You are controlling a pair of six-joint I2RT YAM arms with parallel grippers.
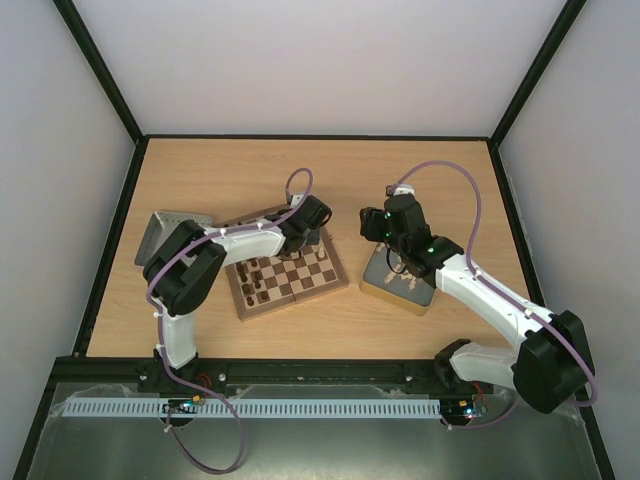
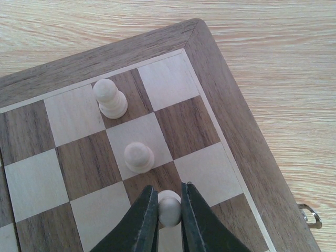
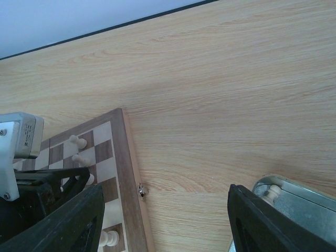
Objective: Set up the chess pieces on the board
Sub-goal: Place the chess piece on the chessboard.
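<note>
Big wooden table [image 1: 300,170], and the board [image 2: 231,121] lies right under the left gripper [image 2: 169,194], its border running along the gripper's right side. On the other arm, the right gripper [image 3: 165,220] hangs spread wide above a tin [image 3: 302,202], nothing between its fingers, well apart from the board. So this looks like the left arm's move! Its fingers are pinched on a pale pawn [image 2: 169,210], upright, long axis straight down at the squares. Just ahead of the fingertips stand two pawns [image 2: 139,156], one beyond the other, second file from the border, and the held one comes next in that line. Its base is hidden, so touching down or not, can't tell; flat surface, open squares either side for the release
</note>
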